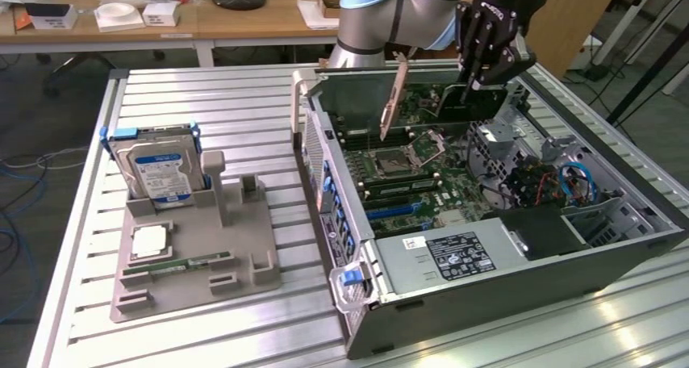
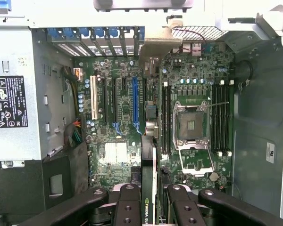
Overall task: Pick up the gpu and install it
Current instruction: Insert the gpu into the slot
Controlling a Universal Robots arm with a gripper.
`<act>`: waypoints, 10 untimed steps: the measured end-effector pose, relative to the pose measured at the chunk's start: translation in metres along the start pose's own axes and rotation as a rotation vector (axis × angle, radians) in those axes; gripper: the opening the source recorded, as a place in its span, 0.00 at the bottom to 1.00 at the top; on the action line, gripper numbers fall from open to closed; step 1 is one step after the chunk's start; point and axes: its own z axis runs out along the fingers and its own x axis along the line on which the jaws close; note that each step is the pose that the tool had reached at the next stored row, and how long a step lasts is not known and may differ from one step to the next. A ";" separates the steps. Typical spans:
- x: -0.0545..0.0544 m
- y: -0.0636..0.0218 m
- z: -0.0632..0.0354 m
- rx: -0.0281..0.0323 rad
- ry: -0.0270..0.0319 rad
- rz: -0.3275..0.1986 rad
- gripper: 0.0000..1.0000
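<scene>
Above the open computer case (image 1: 517,311), the gripper (image 1: 475,89) is clamped on the gpu (image 2: 147,169), holding it on edge over the motherboard (image 2: 96,141): picked up, not yet seated. Installing calls, I judge, for lining its lower edge with an expansion slot (image 2: 136,101) and lowering it straight. It looks thin, dark and rigid

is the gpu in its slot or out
Out. The gpu hangs edge-on, clamped in the gripper, above the motherboard; in the exterior view it sits high over the open computer case.
</scene>
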 end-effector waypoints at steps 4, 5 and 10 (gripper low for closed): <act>0.000 0.0000 0.0001 0.0000 -0.0001 0.000 0.26; 0.000 0.0000 0.0001 0.0000 0.0000 0.000 0.26; 0.000 0.0001 0.0022 0.0001 0.0019 0.000 0.26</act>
